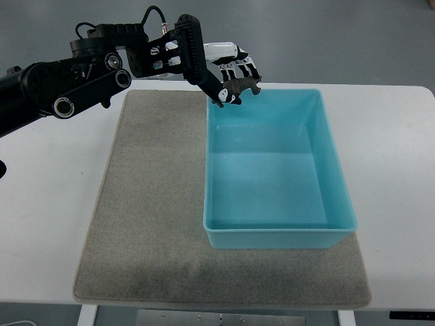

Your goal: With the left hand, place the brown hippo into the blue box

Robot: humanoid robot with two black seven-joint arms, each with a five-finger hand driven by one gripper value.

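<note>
From the top view, you see your left arm (pixel 75 85) coming in from the left edge, black and jointed, stretching across the upper part of the white table (pixel 47 204) toward the far left corner of the blue box (pixel 279 234). Your left hand (pixel 228 71) sits at the end of it, above that far corner, with its fingers (pixel 239 68) curled down around the brown hippo (pixel 239 86). The hand is grasping the toy: the hippo hangs under the fingertips, dark brown, small, and partly hidden by them, so you cannot make out much of its shape.

The hippo is right at the box's far left rim, over the edge where the far wall meets the left wall. You cannot tell from this angle whether it touches the rim or hangs just above it. It is not resting on the box floor; the inside of the box shows only bare blue.

The box stands on a grey mat (pixel 149 238) that covers the middle of the table. The box takes up the mat's right part, with its near wall well back from the mat's near edge.
</note>
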